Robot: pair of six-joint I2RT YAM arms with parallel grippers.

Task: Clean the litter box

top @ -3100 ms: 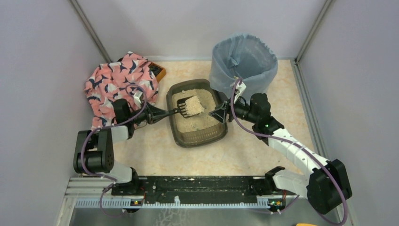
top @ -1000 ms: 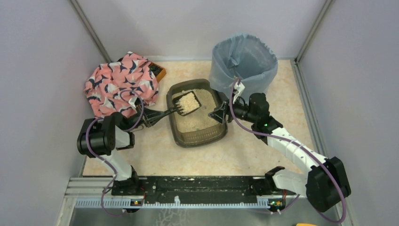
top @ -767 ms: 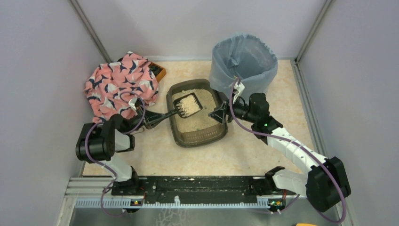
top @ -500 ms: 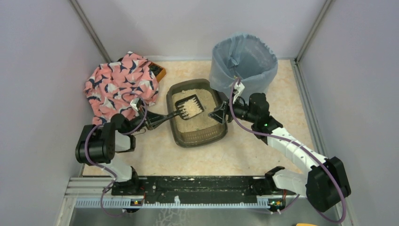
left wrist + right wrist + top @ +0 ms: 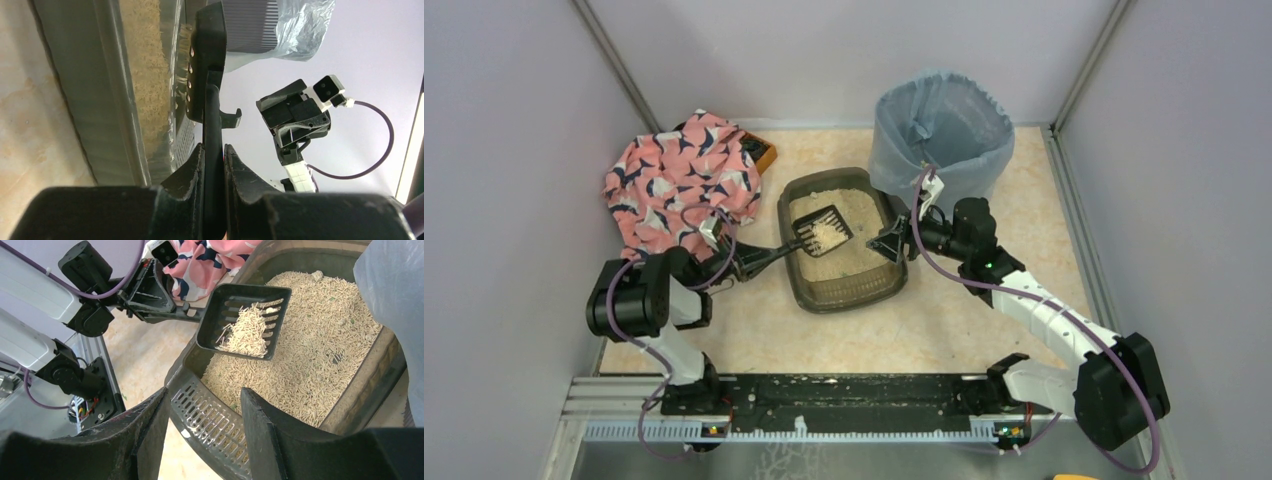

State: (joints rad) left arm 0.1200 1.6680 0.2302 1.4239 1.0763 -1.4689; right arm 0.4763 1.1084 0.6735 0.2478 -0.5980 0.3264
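While the left gripper (image 5: 746, 258) clamps the handle of a black slotted scoop (image 5: 822, 227) carrying granules over the litter box (image 5: 844, 297), which sits just near-left of the bagged bin (image 5: 944, 130), the right gripper (image 5: 886, 245) rests with fingers spread at the box's right rim.
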